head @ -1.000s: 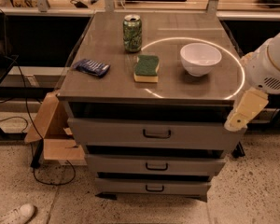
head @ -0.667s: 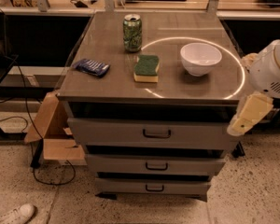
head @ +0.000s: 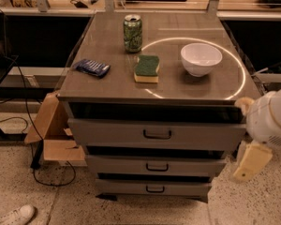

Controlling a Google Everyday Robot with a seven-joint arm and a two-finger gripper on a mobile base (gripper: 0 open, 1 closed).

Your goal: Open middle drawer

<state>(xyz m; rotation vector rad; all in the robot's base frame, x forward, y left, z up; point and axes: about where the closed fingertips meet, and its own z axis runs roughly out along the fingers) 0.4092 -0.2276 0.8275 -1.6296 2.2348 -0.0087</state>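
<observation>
Camera view: a grey metal cabinet stands in the middle with three drawers stacked in its front. The middle drawer [head: 178,166] lies between the tallest drawer [head: 107,132] above and the narrowest drawer [head: 122,186] below; its small dark loop handle [head: 157,167] sits at the centre of its front, with nothing touching it. A dark gap shows above each drawer front.

The gripper [head: 251,161], a cream-coloured piece hanging below the robot's round white arm [head: 271,121], is at the right edge of the view, just beside the cabinet's right front corner and about level with the middle drawer. It is well apart from the handle and has hold of nothing that shows; whether it is open or closed I cannot tell.

On the worktop [head: 107,90] a green can [head: 132,33] stands upright at the back, a green and yellow sponge [head: 147,68] lies just in front of it, a white bowl [head: 201,58] sits to the right, and a blue packet [head: 92,67] lies near the left edge. A bright arc of light curves around the bowl.

Left of the cabinet a cardboard box [head: 49,132] leans open on the floor, and a white shoe [head: 14,215] shows in the bottom left corner
</observation>
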